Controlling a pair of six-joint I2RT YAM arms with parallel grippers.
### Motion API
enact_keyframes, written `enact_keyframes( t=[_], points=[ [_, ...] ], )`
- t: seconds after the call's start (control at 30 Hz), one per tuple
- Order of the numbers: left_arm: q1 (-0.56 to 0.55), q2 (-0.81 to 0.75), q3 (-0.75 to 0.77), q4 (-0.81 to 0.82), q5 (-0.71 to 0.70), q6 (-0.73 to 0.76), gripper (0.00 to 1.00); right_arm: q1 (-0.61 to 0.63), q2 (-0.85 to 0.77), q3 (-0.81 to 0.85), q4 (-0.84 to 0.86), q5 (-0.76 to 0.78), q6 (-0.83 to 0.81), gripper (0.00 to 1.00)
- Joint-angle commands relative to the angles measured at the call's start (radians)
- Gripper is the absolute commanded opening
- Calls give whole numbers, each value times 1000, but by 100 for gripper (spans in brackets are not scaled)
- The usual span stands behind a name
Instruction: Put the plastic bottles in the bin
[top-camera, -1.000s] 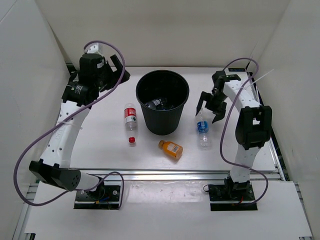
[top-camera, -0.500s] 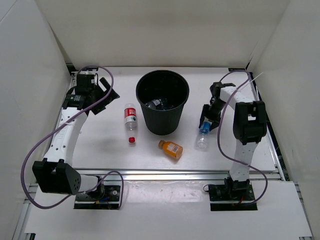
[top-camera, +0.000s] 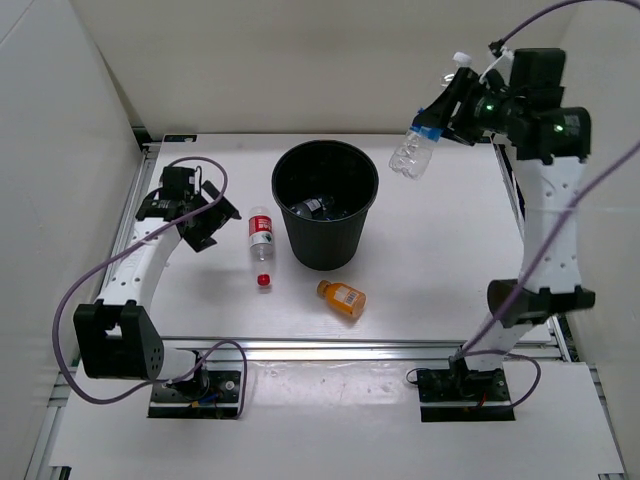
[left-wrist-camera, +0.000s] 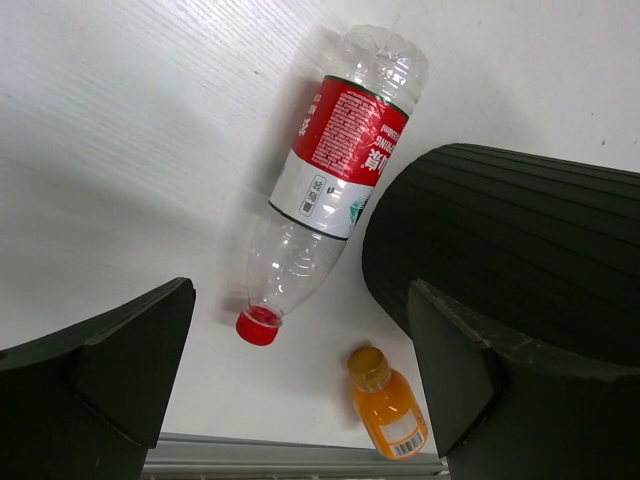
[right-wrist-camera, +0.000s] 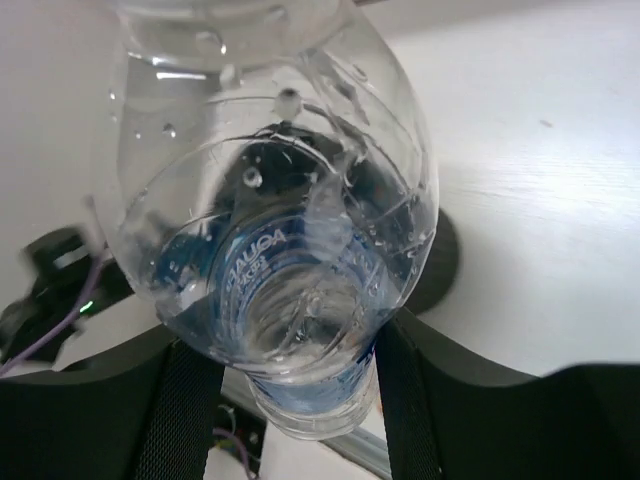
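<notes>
Clear thin plastic: blue-label bottle (top-camera: 410, 152) likely light, crushable, slick. Right end effector (top-camera: 450, 112) clamped on its label end, aloft beside bin (top-camera: 325, 248). Left end effector (top-camera: 212, 222) wide open, empty, above red-label bottle (left-wrist-camera: 335, 160) lying on table (top-camera: 450, 260); grip mid-body.

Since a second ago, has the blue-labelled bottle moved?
Yes. The blue-labelled bottle lay on the table right of the bin; now the right gripper holds it aloft, farther back.
</notes>
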Motion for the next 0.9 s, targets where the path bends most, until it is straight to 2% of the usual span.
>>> enact_keyframes(
  t=[0.0,0.07,0.13,0.17,0.2,0.37,0.53,0.67,0.87],
  points=[
    [-38,7,16,36,-50,6,98,49,22,-39,87,-214,11,42],
    [-60,24,27,36,-87,17,98,86,89,39,88,-230,-21,49],
    [-83,58,39,36,-87,17,98,149,114,82,100,-256,-38,63],
    [-83,68,48,36,-87,17,98,171,127,82,109,-256,-50,75],
    [-97,93,48,36,-87,26,98,200,127,82,109,-256,-50,100],
    [-152,163,103,45,-96,46,98,209,67,47,77,-208,-76,100],
    [-189,235,113,54,-105,55,98,114,1,10,68,-231,-85,100],
    [-209,332,134,64,-105,100,91,102,-53,-53,59,-242,-76,100],
    [-219,429,152,64,-146,91,89,93,-94,-94,59,-276,-85,100]
  ],
)
